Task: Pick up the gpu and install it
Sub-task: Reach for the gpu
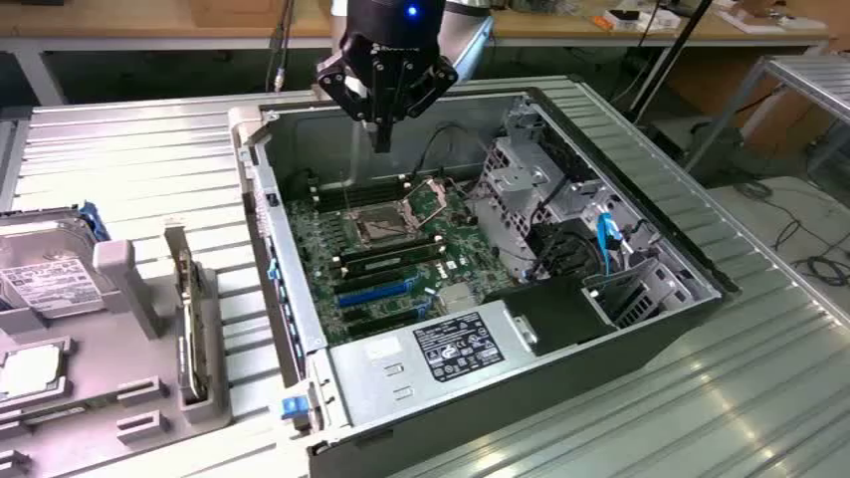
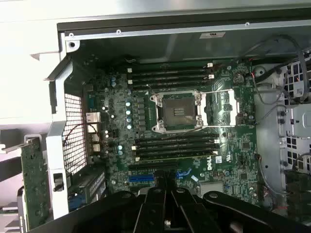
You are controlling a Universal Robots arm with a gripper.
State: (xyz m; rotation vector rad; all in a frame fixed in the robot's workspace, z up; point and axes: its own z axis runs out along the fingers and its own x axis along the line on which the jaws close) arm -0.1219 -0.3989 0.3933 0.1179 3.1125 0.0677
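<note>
The gpu (image 1: 193, 329) stands on edge in a grey holder on the exterior view's left, outside the computer case; its green board (image 2: 33, 187) also appears in the wrist view beside the case's rear panel. My gripper (image 1: 382, 139) hangs above the far end of the open case, well away from the gpu, pointing down over the motherboard (image 1: 385, 244). Its black fingers (image 2: 167, 213) are shut together with nothing between them. Blue expansion slots (image 1: 376, 294) lie on the board near the power supply, seen again in the wrist view as blue slots (image 2: 141, 178).
A silver hard drive (image 1: 47, 279) with a white label sits in the grey holder at the far left. The case holds an open CPU socket (image 1: 385, 227), memory sticks (image 1: 392, 259), a power supply (image 1: 432, 349) and drive cages (image 1: 558, 199) with cables.
</note>
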